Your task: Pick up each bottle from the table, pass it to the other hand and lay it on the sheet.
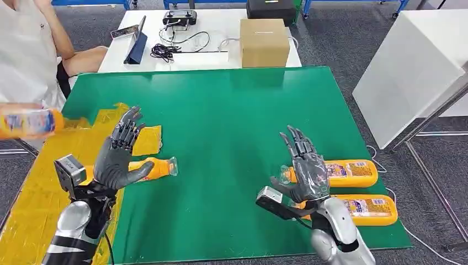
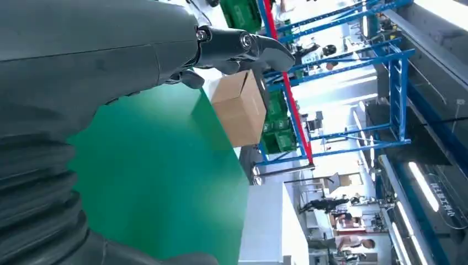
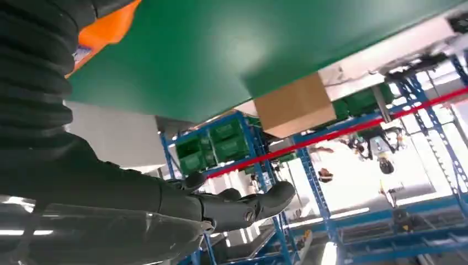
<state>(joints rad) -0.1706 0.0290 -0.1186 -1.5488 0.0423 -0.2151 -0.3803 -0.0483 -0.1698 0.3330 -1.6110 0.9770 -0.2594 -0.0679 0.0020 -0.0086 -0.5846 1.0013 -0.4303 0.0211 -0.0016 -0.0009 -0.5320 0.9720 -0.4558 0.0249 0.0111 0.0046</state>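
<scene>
Left hand hovered at lower left of the head view, fingers spread apart, nothing held, palm over the edge of the yellow sheet. Just beneath and to its right lay a bottle on its side, cap end toward frame centre, partly on the sheet's edge, partly on the green table. Right hand stood at lower right, fingers likewise apart and empty, in front of two more bottles: one just behind the palm, another nearer the bottom edge, both lying flat on the table. At far left edge, blurred, a fourth bottle was held up beside a seated person. At top centre sat a box on a white table with cables.
</scene>
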